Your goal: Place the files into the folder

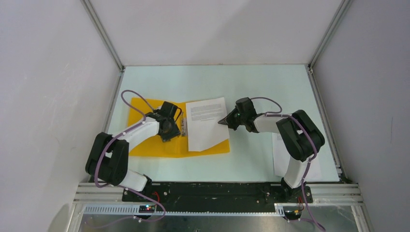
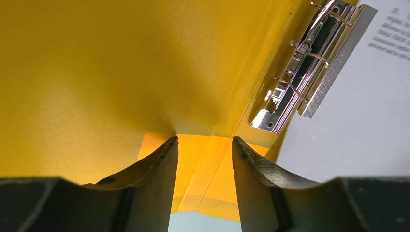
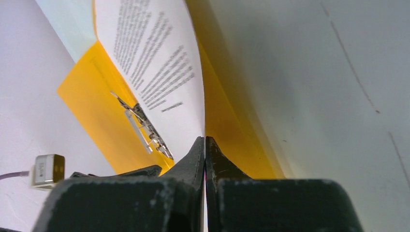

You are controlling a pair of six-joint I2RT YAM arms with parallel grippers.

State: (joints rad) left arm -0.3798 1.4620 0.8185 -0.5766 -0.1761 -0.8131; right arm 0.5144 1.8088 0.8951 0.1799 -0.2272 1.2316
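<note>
The orange-yellow folder lies open on the table, its metal clip along the spine. One printed sheet of the files lies on its right half, slightly skewed. My right gripper is shut on that sheet's right edge; in the right wrist view the sheet runs into the closed gripper above the folder. My left gripper is open and empty over the folder's left half, just left of the clip. In the left wrist view, that gripper straddles the spine crease, the clip to its right.
More white sheets lie on the table at the right, partly under the right arm. White walls and aluminium frame rails enclose the table on three sides. The arm bases sit on the black bar at the near edge.
</note>
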